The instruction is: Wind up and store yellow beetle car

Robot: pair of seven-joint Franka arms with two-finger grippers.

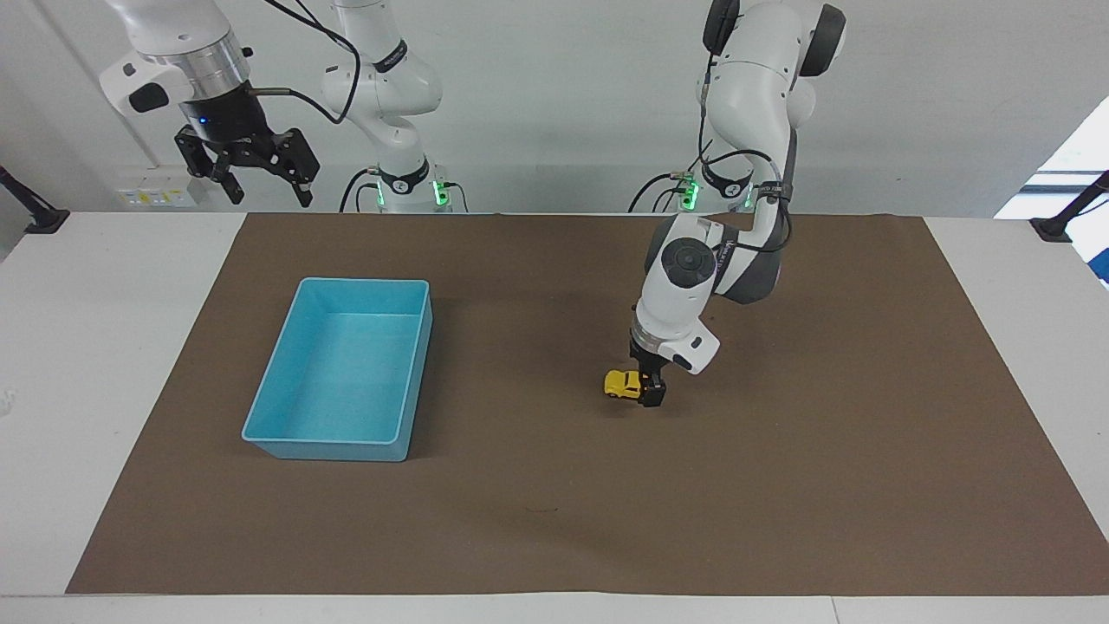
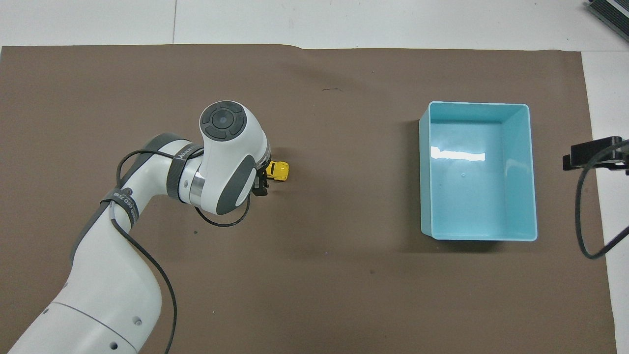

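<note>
The yellow beetle car [image 1: 620,382] stands on the brown mat near the middle of the table; it also shows in the overhead view [image 2: 279,170]. My left gripper [image 1: 648,390] is down at mat level around the end of the car that points toward the left arm's end of the table, and it hides that end. In the overhead view the left gripper [image 2: 263,181] is mostly hidden under the wrist. My right gripper [image 1: 264,185] is open and empty, held high above the right arm's end of the table, and waits. The blue bin [image 1: 342,373] is empty.
The blue bin [image 2: 477,172] stands on the mat toward the right arm's end of the table, well apart from the car. The brown mat [image 1: 780,485] covers most of the white table.
</note>
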